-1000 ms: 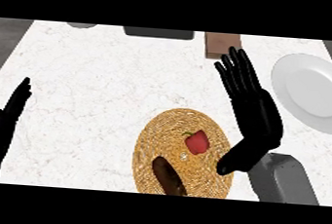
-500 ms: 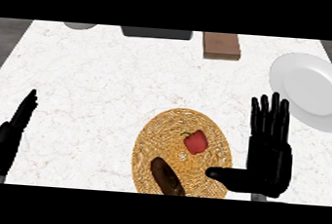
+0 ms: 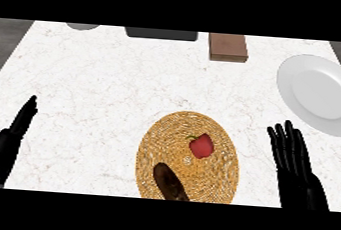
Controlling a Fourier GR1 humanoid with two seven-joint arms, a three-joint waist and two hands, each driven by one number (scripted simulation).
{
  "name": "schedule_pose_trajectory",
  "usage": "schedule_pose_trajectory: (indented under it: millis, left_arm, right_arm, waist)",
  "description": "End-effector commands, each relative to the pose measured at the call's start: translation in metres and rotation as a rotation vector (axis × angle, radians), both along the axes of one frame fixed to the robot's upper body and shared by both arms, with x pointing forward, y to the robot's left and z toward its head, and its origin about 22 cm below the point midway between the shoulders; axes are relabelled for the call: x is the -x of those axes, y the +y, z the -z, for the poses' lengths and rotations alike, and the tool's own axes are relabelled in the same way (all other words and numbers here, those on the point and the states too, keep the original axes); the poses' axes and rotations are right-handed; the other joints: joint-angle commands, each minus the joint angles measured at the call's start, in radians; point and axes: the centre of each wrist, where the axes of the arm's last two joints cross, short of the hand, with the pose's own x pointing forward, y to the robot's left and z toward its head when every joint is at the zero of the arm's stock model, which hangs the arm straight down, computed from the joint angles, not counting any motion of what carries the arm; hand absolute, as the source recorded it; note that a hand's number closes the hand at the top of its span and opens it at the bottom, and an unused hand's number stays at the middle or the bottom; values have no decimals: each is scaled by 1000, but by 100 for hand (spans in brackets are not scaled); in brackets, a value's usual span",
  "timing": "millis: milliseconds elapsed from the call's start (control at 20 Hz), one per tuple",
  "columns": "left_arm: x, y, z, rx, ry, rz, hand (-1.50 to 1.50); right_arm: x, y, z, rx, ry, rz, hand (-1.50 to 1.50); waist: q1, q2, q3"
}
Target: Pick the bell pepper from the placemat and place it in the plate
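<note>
A small red bell pepper [image 3: 202, 145] lies on the round woven placemat [image 3: 188, 158] near the counter's front middle. A dark brown oblong thing [image 3: 170, 181] lies on the placemat's front part. The white plate [image 3: 321, 94] sits at the right edge of the counter. My right hand [image 3: 295, 168] is open, fingers straight and pointing away, to the right of the placemat and apart from the pepper. At the lower left edge my left hand [image 3: 8, 143] rests open, seen edge-on.
A brown wooden block [image 3: 228, 46] sits at the back of the counter, right of a dark flat thing [image 3: 161, 33]. A grey round thing [image 3: 83, 26] shows at the back left. White marble counter [image 3: 101, 92] spans the view.
My right hand has drawn back toward the lower edge and to the right, away from the placemat. The left hand has sunk a little lower. The pepper has not moved.
</note>
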Motion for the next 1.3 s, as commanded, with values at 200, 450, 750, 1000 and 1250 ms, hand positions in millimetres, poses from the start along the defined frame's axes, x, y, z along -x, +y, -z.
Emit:
schedule_pose_trajectory:
  millis: [200,450,750,1000,1250]
  left_arm:
    - [-5,-3,-5,-1,-16,2,0]
    - [3,-21,-8,1,-11,15,0]
    - [-6,-10,7,6,-26,9,0]
    - [-7,-13,5,5,-3,20,0]
    - [9,-6,-7,4,-12,16,0]
  right_arm:
    - [-8,-27,-35,414,148,-40,-150]
    - [-37,-16,-51,554,263,-85,-150]
    - [-70,-14,-51,681,334,-187,-150]
    - [-84,10,-33,840,365,-248,-150]
    - [-98,16,-39,910,378,-303,-150]
  waist:
    - [7,1,0]
    - [21,2,1]
    - [16,4,1]
    - [16,4,1]
    - [16,2,1]
